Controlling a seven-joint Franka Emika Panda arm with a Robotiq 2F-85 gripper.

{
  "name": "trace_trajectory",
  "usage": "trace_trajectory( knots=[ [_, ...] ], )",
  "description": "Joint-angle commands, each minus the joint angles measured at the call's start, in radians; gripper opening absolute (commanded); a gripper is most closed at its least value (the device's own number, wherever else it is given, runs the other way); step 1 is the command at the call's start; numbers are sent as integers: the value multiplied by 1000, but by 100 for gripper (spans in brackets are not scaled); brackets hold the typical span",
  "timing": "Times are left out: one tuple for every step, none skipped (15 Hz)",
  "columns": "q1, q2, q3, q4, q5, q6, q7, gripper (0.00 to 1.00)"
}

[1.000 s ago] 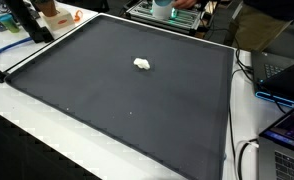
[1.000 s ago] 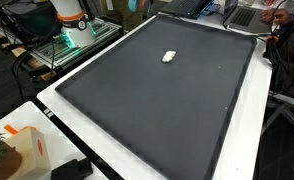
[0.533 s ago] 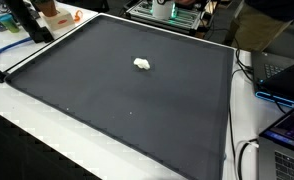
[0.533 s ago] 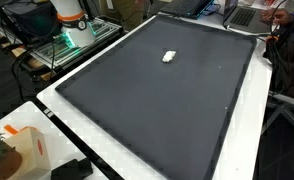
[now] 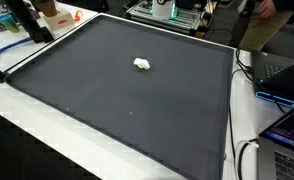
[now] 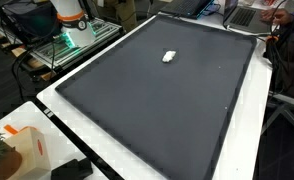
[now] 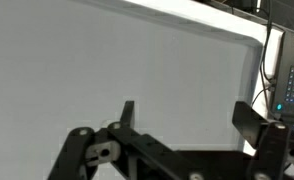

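A small white crumpled object [image 5: 141, 64] [image 6: 168, 56] lies alone on the large black mat [image 5: 117, 100] [image 6: 157, 100], toward its far half. Only the wrist view shows my gripper [image 7: 190, 115], which is open. Its two dark fingertips [image 7: 127, 110] stand wide apart with nothing between them, against a pale blank surface. The white object does not appear in the wrist view. Neither exterior view shows the gripper. The robot's white and orange base [image 6: 71, 20] stands behind the middle of the mat's far edge.
A white border [image 6: 137, 160] frames the mat. Laptops and cables [image 5: 277, 90] sit along one side. An orange and white box [image 6: 17, 150] and a dark block [image 6: 72, 170] lie near a corner. A wire rack [image 5: 167, 12] stands behind the mat. A lit laptop keyboard shows in the wrist view.
The white object and the mat have not moved. A person's arm and a teal item behind the far rack have left that spot.
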Motion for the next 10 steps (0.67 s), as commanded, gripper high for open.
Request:
trace_trajectory(
  knots=[
    [-31, -128, -20, -236, -23, 240, -22, 100],
    [-37, -155, -23, -293, -38, 314, -20, 100],
    [-40, -183, -27, -350, -37, 392, -20, 100],
    [-37, -210, -28, -410, -26, 470, -16, 100],
    [-25, -239, -18, -469, -8, 557, 3, 100],
    [-11, -265, -4, -517, -1, 643, 30, 100],
    [8, -260, 25, -545, 1, 728, 81, 100],
    [18, -255, 58, -562, -21, 778, 147, 100],
    [32, -246, 85, -569, -37, 789, 196, 100],
    [29, -214, 19, -516, -35, 736, 117, 100]
  ],
)
